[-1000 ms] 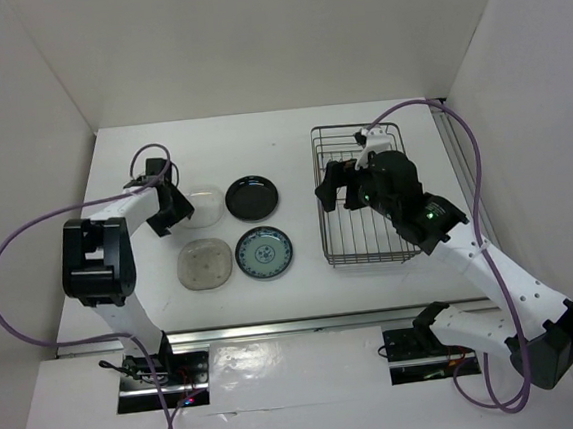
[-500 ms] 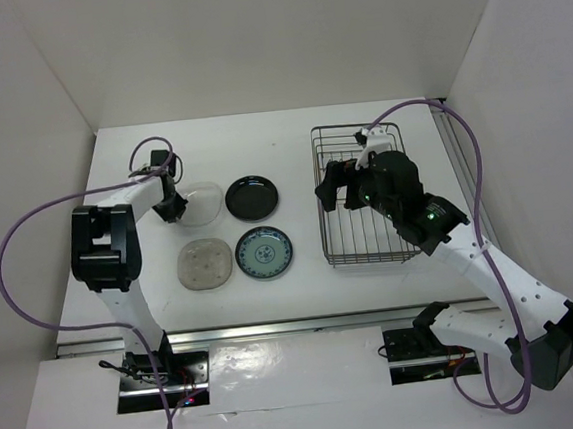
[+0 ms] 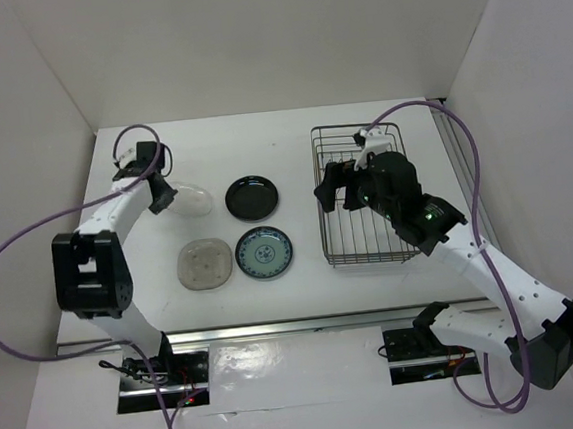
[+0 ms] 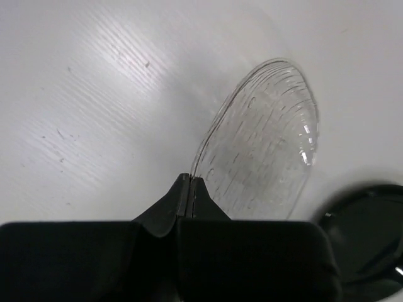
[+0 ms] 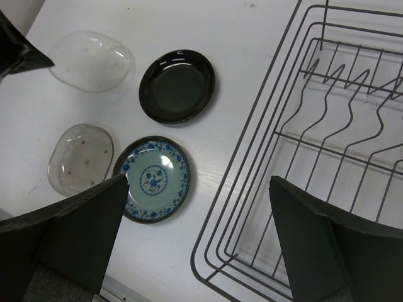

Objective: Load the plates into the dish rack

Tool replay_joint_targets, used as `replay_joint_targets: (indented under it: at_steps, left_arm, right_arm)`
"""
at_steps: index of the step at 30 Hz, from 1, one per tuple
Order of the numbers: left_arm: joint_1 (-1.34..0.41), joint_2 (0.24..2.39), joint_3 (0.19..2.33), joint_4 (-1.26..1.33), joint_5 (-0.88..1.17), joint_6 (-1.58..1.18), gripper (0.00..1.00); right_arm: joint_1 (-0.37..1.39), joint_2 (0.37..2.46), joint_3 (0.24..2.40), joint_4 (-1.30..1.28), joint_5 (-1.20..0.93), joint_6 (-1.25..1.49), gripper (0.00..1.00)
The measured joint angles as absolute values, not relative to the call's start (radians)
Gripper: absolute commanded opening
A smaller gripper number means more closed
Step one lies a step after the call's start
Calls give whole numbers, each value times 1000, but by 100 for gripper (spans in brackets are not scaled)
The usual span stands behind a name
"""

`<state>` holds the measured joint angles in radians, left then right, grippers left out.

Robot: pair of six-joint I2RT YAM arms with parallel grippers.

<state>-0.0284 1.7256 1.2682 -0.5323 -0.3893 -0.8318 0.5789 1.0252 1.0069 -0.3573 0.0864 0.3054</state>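
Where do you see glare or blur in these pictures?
Left wrist: white glints on the right rim of the clear plate, a streaky sheen on the table, and the left pincer is a dark, soft-edged mass. Right wrist: the black plate reflects light along its rim. Top external: even light, sharp, but the clear plate nearly vanishes against the white table.

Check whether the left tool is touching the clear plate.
Touching. The left wrist view shows the left tool shut on the near rim of the clear plate, with no gap.
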Motion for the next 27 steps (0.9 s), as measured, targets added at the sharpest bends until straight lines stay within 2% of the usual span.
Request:
replay_joint_targets:
  at_steps: [5,11,18,20,22,25,27]
  left_arm:
    - [-70,1487,1267,-494,-352,-688,0]
    - [-262,1211,1224,-434,-259,-560,0]
    - [-344,1040,1051,-357,-112,-502,0]
    - [-353,1018,1018,-330,-64,-494,0]
    - [-355,999,998,-307,-12,-488,0]
    - [-355,981,987,-260,62,-474,0]
    - [-355,978,985,-232,108,-472,0]
  right_arm:
    - [587,1048,1004,-302,9,288,100]
    - [588,1088,962,-94,-183,250,100]
    - [591,1268,960,98,-308,221,100]
    - [588,1295,952,128,-319,218,97]
    - [575,1311,943,157,-353,214,90]
    - [548,1340,941,191,-421,214,89]
    - [537,1354,941,200,-447,211,82]
